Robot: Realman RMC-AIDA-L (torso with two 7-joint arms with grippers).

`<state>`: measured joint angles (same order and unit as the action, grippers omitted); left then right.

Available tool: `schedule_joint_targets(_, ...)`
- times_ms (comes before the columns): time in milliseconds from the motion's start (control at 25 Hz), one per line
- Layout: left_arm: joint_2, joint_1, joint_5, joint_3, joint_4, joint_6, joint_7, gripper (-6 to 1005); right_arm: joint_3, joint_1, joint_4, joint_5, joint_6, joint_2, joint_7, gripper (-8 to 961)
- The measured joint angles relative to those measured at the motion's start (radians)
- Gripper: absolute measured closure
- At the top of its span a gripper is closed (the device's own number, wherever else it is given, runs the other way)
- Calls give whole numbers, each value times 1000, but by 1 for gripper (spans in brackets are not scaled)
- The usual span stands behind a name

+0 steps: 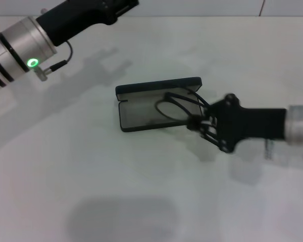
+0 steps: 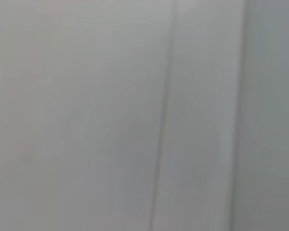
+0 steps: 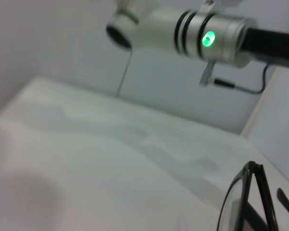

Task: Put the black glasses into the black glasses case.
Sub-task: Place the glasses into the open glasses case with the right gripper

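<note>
Black glasses [image 1: 175, 107] sit pinched at the tip of my right gripper [image 1: 198, 122], whose fingers are closed on the frame's end nearest my right side. I reach in from the right of the head view, my black wrist stretched low over the worktop [image 1: 91, 191], and the gripper tip is at the right end of the black glasses case [image 1: 156, 103]. The glasses hang over the open case: one rounded lens shows against the grey lining of the tray, and the thin temple arms slant up toward the raised lid. I cannot tell whether the frame touches the lining or is just above it.

In my right wrist view the glasses [image 3: 245, 202] fill the lower corner, one lens rim and the dark temples close to the camera, with the pale worktop [image 3: 86, 144] spreading away behind them.

The case lies open near the middle of the worktop, its tray toward me and its lid standing along the far edge, hinged along that long side.

My left arm [image 1: 25, 40] is held high at the far left, well apart from the case, a green light glowing on its silver wrist. Its gripper is out of the head view, and my left wrist view shows only a blank pale surface, so I cannot tell how its fingers stand.
</note>
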<state>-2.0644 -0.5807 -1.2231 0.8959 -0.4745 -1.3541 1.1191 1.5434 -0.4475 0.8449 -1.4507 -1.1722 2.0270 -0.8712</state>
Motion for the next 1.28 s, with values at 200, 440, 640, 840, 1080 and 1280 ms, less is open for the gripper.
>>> schedule_joint_targets(200,10,13,-2,-12,3,9,20,361,252,4,189,-62,333,-1,-88,848)
schedule_joint_targets(440,12,18,-4,-14,8,16,21,360,433,-2,268,-252,559,0,-226,848)
schedule_joint_targets(640,10,15,-6,-11,9,23,22,360,508,-3,269,-263,716,0,-226,847)
schedule_joint_targets(840,9,11,-6,-8,9,24,21,359,571,-4,261,-264,825,1,-225,847)
schedule_joint_targets(1080,8,17,-6,-10,9,24,22,358,582,31,320,-278,796,-4,-223,846)
schedule_joint_targets(1280,8,34,-5,-12,7,24,22,358,573,69,365,-384,759,-6,-221,846)
